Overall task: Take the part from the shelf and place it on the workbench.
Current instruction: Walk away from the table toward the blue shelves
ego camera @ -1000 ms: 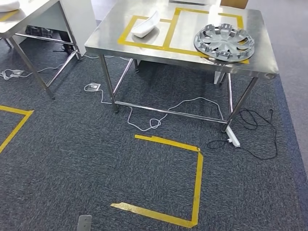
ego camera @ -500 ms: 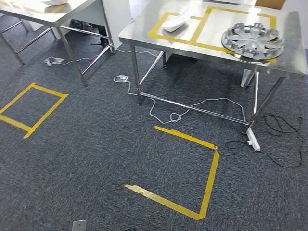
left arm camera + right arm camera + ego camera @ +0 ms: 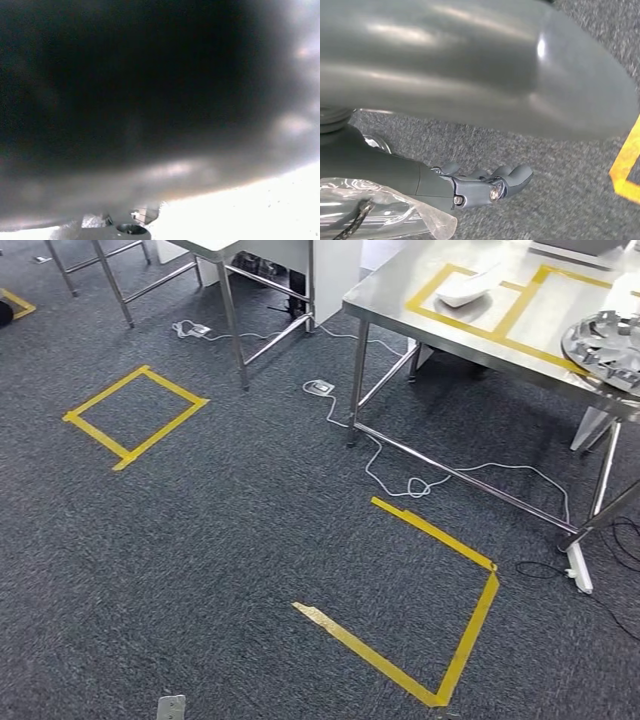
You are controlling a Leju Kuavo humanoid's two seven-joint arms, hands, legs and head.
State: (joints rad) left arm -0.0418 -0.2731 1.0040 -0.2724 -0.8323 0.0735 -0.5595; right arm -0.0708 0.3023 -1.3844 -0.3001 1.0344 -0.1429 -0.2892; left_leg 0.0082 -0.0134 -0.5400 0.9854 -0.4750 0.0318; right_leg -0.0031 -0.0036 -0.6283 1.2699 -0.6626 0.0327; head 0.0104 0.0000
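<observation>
Two steel tables stand on dark grey carpet (image 3: 189, 540). The nearer table (image 3: 392, 295), at right, carries yellow tape, a white part (image 3: 468, 287) and a silver hubcap (image 3: 604, 340) at its edge. Yellow tape squares (image 3: 136, 415) mark the carpet; white cables (image 3: 407, 480) trail beneath. The right hand (image 3: 486, 187) hangs above the carpet, fingers stretched out, holding nothing. I cannot tell how the left hand's fingers lie.

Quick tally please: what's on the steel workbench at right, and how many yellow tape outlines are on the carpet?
White curved part: 1
Silver wheel cover, cut off by the frame edge: 1
Yellow tape outlines on carpet: 3, a closed square, an open-sided one and one cut off by the frame edge
Total: 5
</observation>
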